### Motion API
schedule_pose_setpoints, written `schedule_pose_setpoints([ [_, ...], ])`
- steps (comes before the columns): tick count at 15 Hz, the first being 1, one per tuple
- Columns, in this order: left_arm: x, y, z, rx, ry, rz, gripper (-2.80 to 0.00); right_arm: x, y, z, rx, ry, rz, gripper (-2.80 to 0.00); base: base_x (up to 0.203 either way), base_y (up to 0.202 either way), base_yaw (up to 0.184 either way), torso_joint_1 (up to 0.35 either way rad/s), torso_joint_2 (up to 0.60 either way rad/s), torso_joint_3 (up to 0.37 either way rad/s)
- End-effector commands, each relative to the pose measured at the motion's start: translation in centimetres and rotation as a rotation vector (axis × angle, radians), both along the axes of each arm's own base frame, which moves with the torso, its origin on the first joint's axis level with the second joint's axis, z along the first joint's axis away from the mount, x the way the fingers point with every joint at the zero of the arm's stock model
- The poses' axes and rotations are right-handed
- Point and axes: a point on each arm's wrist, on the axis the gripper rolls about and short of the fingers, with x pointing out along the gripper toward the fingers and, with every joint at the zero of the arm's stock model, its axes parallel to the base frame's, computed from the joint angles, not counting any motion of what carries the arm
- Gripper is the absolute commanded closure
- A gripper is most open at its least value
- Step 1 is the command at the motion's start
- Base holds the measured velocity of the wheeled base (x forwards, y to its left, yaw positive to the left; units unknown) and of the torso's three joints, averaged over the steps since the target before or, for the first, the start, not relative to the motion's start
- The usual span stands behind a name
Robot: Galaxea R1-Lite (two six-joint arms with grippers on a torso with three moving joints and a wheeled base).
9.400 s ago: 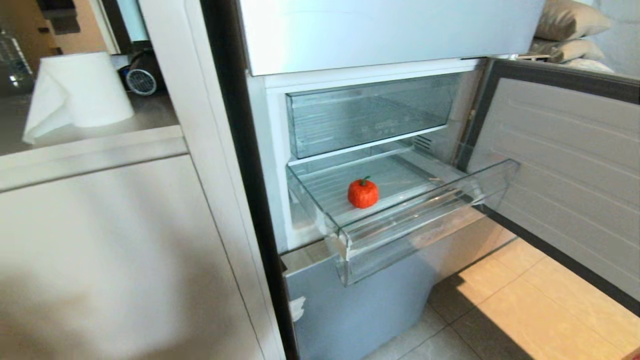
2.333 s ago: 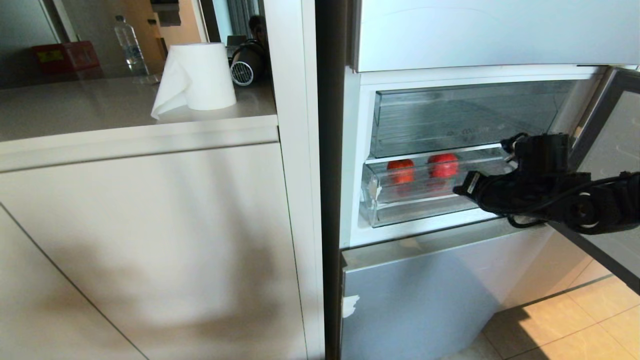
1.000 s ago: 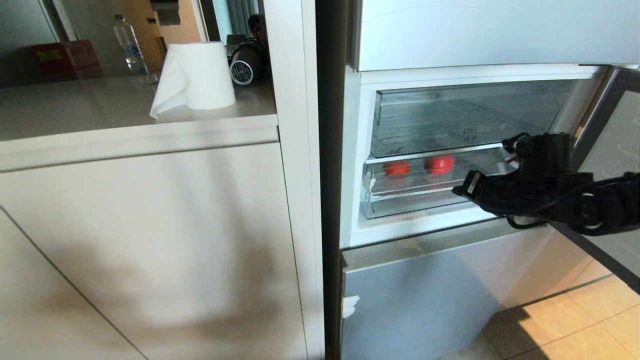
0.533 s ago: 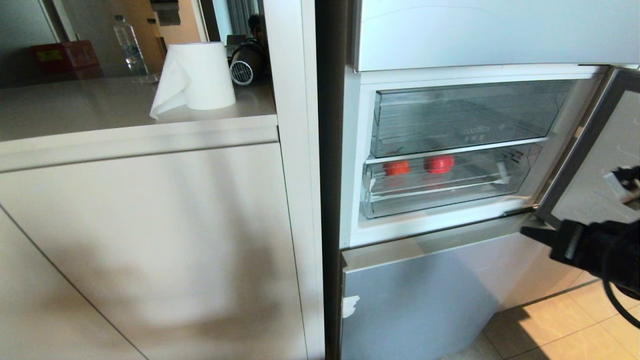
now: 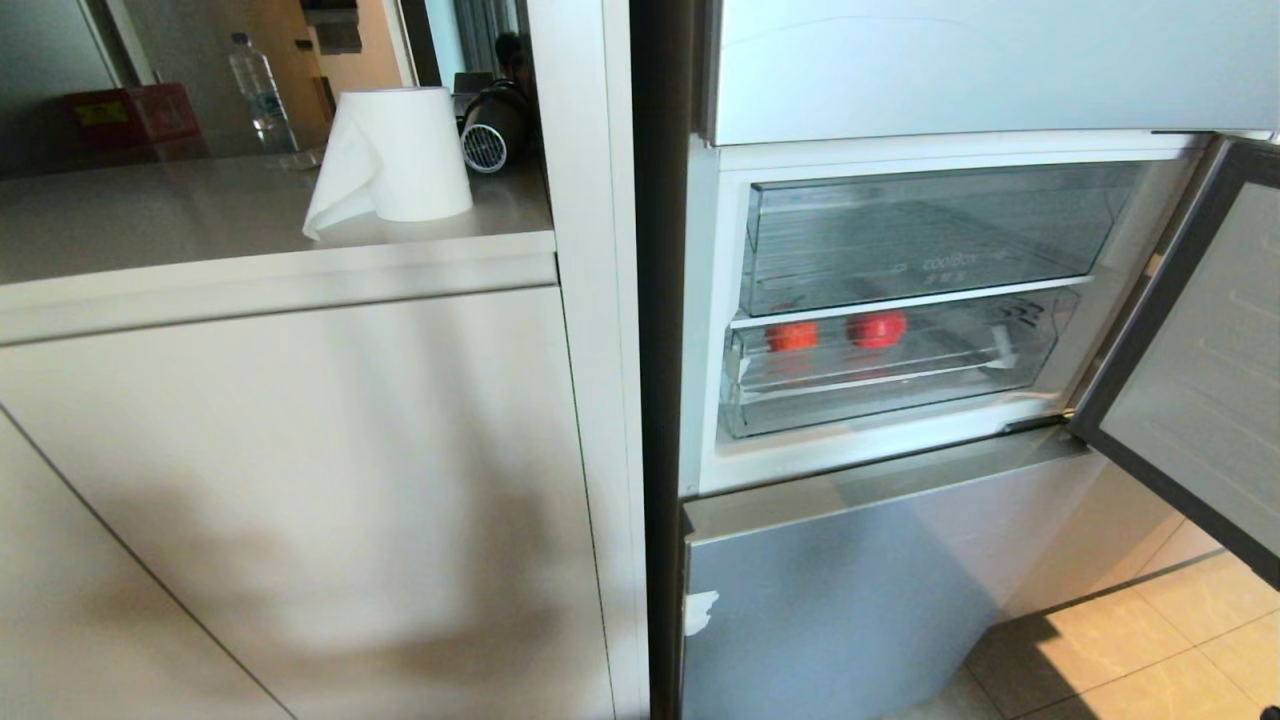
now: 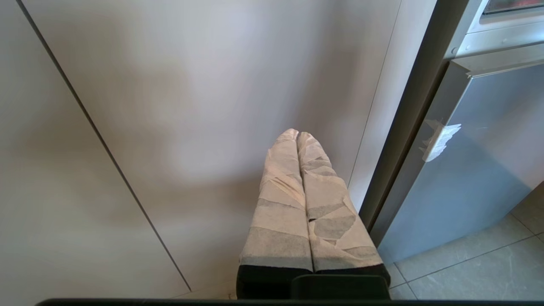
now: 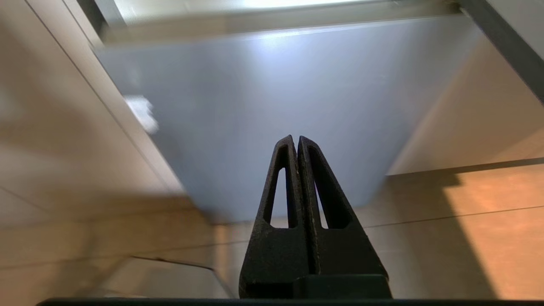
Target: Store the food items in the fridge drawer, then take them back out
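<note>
Two food items sit inside the fridge drawer (image 5: 890,395), which is pushed in under the upper clear bin (image 5: 930,240): the orange-red fruit (image 5: 793,336) on the left and the red apple (image 5: 878,329) to its right, both seen through the clear front. Neither arm shows in the head view. My right gripper (image 7: 296,139) is shut and empty, low down, pointing at the pale-blue bottom panel (image 7: 272,110) and the floor. My left gripper (image 6: 296,134), wrapped in pale tape, is shut and empty in front of the cabinet side.
The fridge door (image 5: 1190,350) stands open at the right. A beige cabinet (image 5: 300,480) with a counter fills the left; a paper towel roll (image 5: 395,155), a bottle (image 5: 260,95) and a small fan (image 5: 490,130) stand on it. Tiled floor (image 5: 1150,660) lies below right.
My right arm has drawn back from the drawer front, moved aside, and left the head view. The drawer stays pushed in with both pieces inside.
</note>
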Motion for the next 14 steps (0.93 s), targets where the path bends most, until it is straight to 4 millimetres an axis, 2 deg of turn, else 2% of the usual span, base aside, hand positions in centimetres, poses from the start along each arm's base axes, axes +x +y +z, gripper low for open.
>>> schedule_pose_setpoints([
  [1, 0.0, 0.0, 0.0, 0.0, -0.001, 0.0, 0.0, -2.4, -0.1, -2.5, -0.047, -0.12, -0.025, 0.0, 0.0, 0.0, 0.0, 0.0, 0.0, 0.0],
  [3, 0.0, 0.0, 0.0, 0.0, 0.0, 0.0, 0.0, -3.2, -0.2, -4.0, -0.074, -0.161, -0.068, 0.0, 0.0, 0.0, 0.0, 0.0, 0.0, 0.0],
  [5, 0.0, 0.0, 0.0, 0.0, 0.001, 0.0, 0.0, -3.5, -0.2, -4.6, -0.072, -0.21, -0.093, 0.0, 0.0, 0.0, 0.0, 0.0, 0.0, 0.0],
  [14, 0.0, 0.0, 0.0, 0.0, 0.0, 0.0, 0.0, -3.5, -0.2, -4.7, -0.044, -0.201, -0.111, 0.0, 0.0, 0.0, 0.0, 0.0, 0.0, 0.0],
])
